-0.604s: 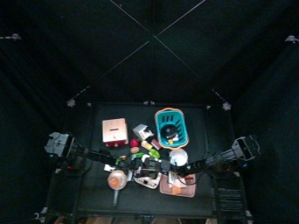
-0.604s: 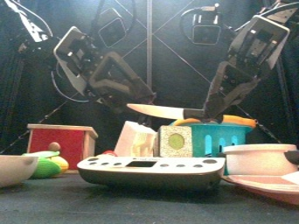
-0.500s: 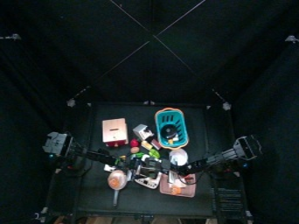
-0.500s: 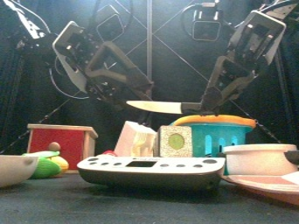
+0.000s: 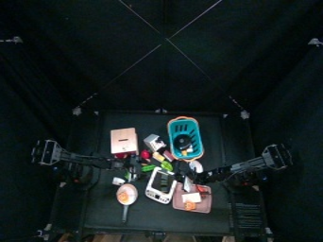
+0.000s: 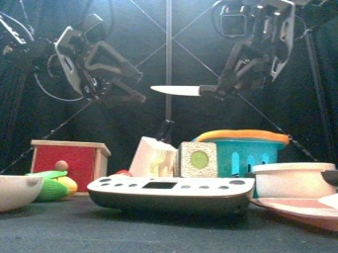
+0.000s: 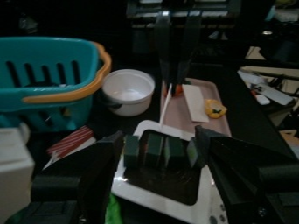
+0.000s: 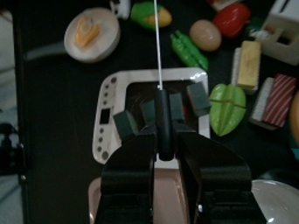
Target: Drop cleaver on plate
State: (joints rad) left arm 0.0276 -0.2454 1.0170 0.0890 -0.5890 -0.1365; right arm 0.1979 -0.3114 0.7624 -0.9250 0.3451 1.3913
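The cleaver hangs level, high above the table, its handle gripped by my right gripper. In the right wrist view the blade shows edge-on as a thin line running out from the shut right gripper, over the white scale. The pinkish plate lies at the table's front right, below and nearer than the cleaver; it also shows in the top view. My left gripper hangs open just left of the blade tip, apart from it, with nothing between its jaws.
A teal basket stands behind a white bowl at the right. The white scale sits front centre, a red box and a shallow bowl at the left. Small cartons and toy foods crowd the middle.
The right gripper has lifted the cleaver well higher. The left gripper has drawn back to the left, away from the blade, and both arms have risen.
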